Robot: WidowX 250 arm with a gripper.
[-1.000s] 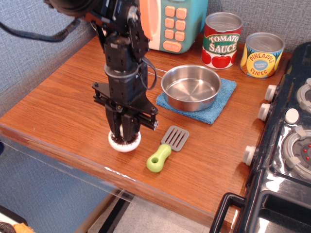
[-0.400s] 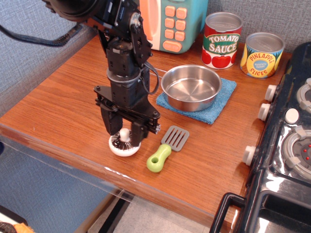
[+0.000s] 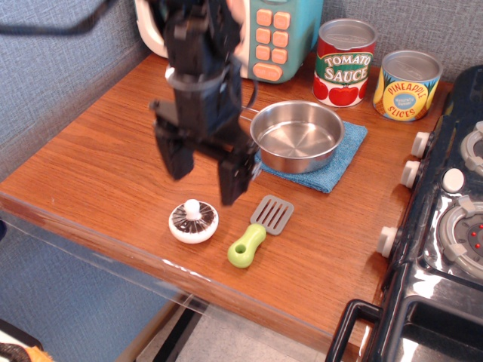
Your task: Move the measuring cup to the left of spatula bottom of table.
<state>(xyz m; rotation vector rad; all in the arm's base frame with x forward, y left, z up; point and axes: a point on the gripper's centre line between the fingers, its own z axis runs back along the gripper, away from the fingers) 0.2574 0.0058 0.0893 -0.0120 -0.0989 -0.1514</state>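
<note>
The measuring cup [image 3: 193,221] is a small white disc with a dark ribbed face and white centre knob. It lies on the brown wooden table [image 3: 98,166] near the front edge, just left of the spatula [image 3: 259,230], which has a grey slotted head and a lime-green handle. My black gripper [image 3: 204,179] hangs open and empty above the cup, its two fingers spread wide and clear of it.
A steel pan [image 3: 296,136] sits on a blue cloth [image 3: 343,162] behind the spatula. A tomato sauce can [image 3: 344,62] and a pineapple can [image 3: 407,84] stand at the back. A toy microwave [image 3: 275,38] is at the back, a black toy stove [image 3: 445,226] at the right.
My gripper opened, let go of the measuring cup and rose straight up. The cup stays on the table left of the spatula.
</note>
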